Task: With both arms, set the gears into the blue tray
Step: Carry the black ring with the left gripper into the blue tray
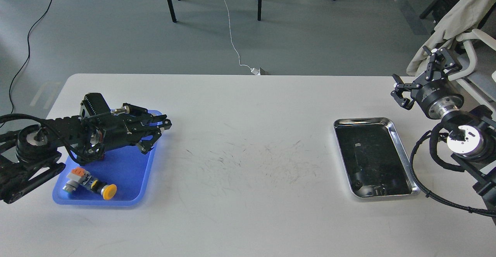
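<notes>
The blue tray point(126, 171) lies at the table's near left. My left gripper point(158, 136) hovers over its far right corner, pointing right. Its black fingers overlap, so I cannot tell whether they are open or hold anything. My right gripper point(417, 75) is raised past the table's right edge with its fingers spread wide and nothing between them. The steel tray is empty, with only reflections at its near end.
A yellow-capped push-button switch point(93, 185) lies at the near end of the blue tray. My left arm point(38, 144) covers the tray's far left part. A cloth-draped chair point(461, 20) stands behind the right arm.
</notes>
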